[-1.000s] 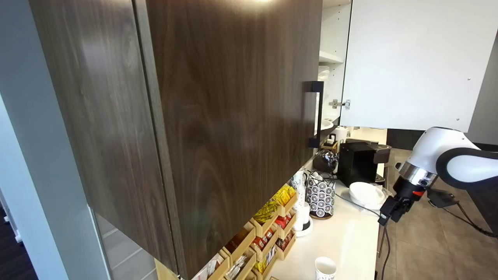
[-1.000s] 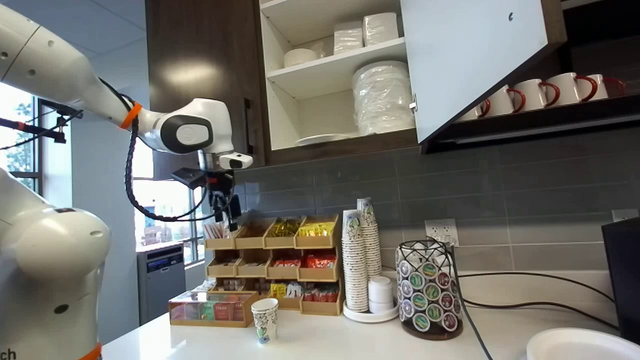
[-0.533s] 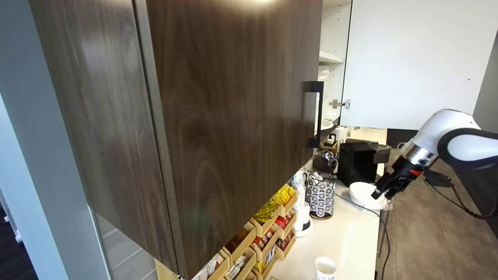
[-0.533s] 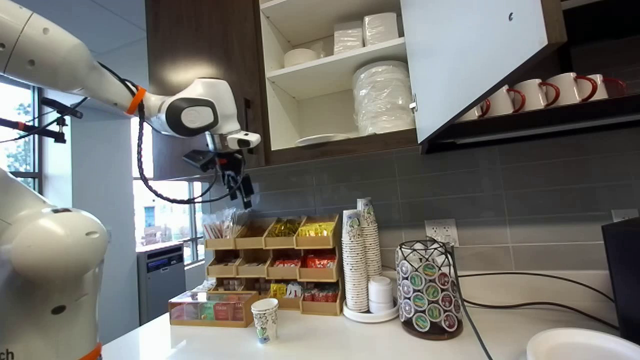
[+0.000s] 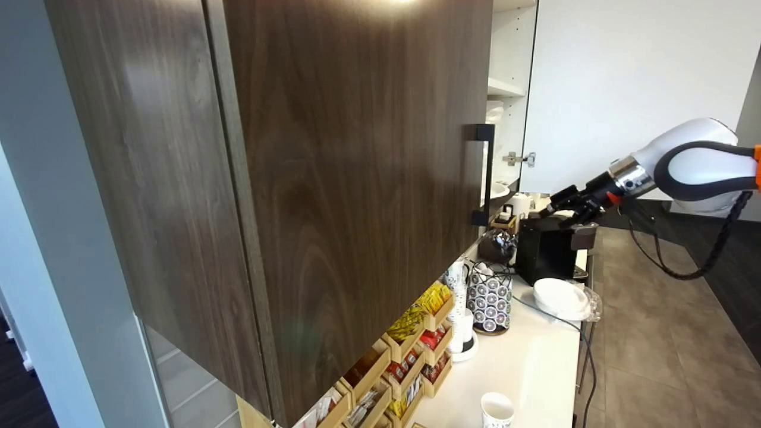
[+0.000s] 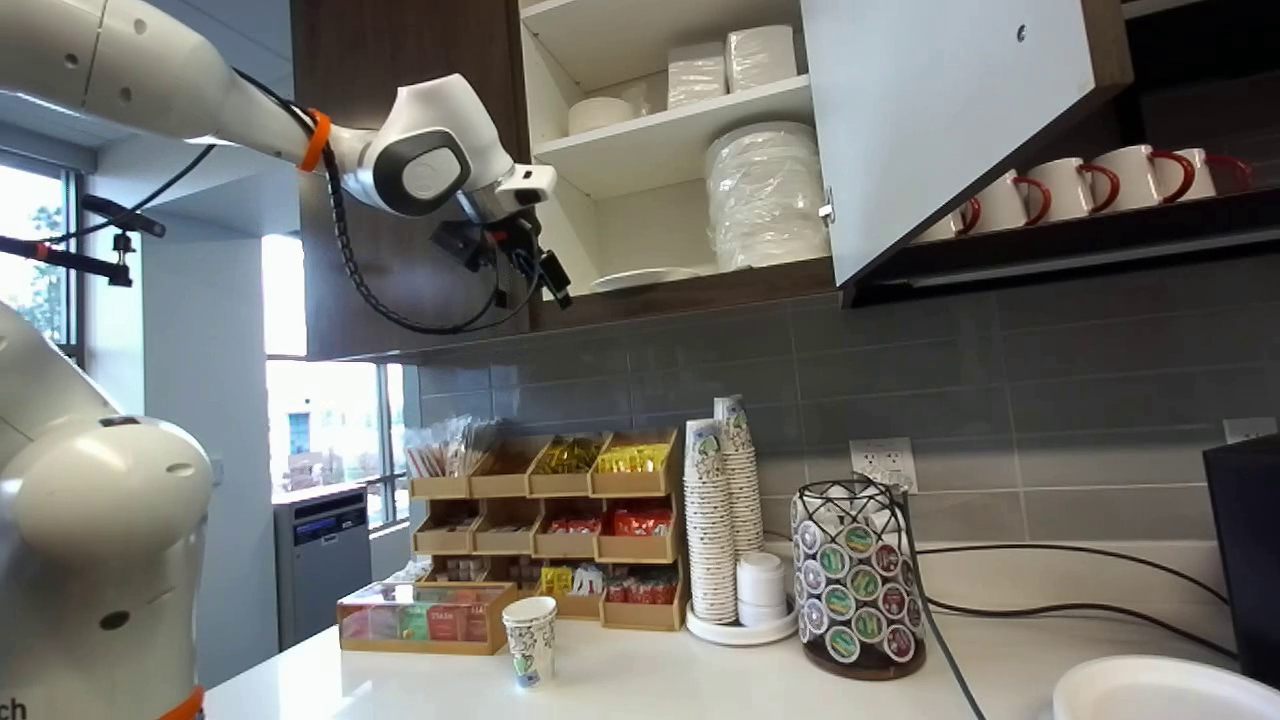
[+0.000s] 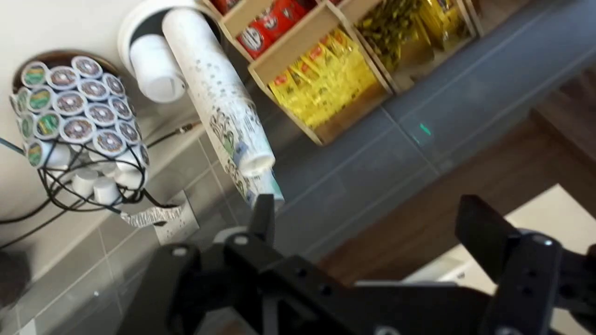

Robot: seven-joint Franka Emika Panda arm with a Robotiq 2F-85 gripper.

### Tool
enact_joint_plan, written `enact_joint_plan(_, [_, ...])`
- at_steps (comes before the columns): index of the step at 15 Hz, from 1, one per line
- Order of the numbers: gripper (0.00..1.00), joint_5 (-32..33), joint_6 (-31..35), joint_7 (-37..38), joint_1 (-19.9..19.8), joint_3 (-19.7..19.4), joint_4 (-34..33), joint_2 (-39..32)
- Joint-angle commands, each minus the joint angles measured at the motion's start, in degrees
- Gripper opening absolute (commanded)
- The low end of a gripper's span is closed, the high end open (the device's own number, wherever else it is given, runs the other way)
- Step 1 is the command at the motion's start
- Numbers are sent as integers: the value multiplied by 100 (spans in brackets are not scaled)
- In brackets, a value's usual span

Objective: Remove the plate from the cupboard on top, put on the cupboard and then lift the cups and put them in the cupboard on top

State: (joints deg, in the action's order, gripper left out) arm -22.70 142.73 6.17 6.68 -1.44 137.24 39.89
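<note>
The plate [image 6: 645,279] is located in the lower compartment of the open cupboard [image 6: 690,298], and the paper cups [image 6: 531,645], presumed to be those required, are positioned upright on the counter [image 6: 620,690]. Neither transfer is judged complete: plate removal, plate placement and cup loading are left to be performed. Whether the white dishes [image 5: 562,299] form part of the work cannot be determined. The gripper [image 7: 367,209] is held with its jaws spread apart and nothing gripped, outside the cupboard; the plate is situated inside, apart from the gripper and untouched.
</note>
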Motion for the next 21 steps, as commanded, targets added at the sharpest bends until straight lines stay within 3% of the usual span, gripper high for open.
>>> enact_joint_plan(1, [100,-288,520,215,152,42,-891,-829])
enact_joint_plan(2, [100,-236,721,239,118,103,-1072,-1027])
enact_joint_plan(3, [100,-106,487,140,68,52,-650,-553])
enact_joint_plan(9, [100,-108,651,193,78,108,-1075,-1021])
enact_joint_plan(13, [100,-461,525,621,90,-38,-1513,-1254])
enact_joint_plan(21, [100,-533,252,1244,-152,-74,-2041,-1836])
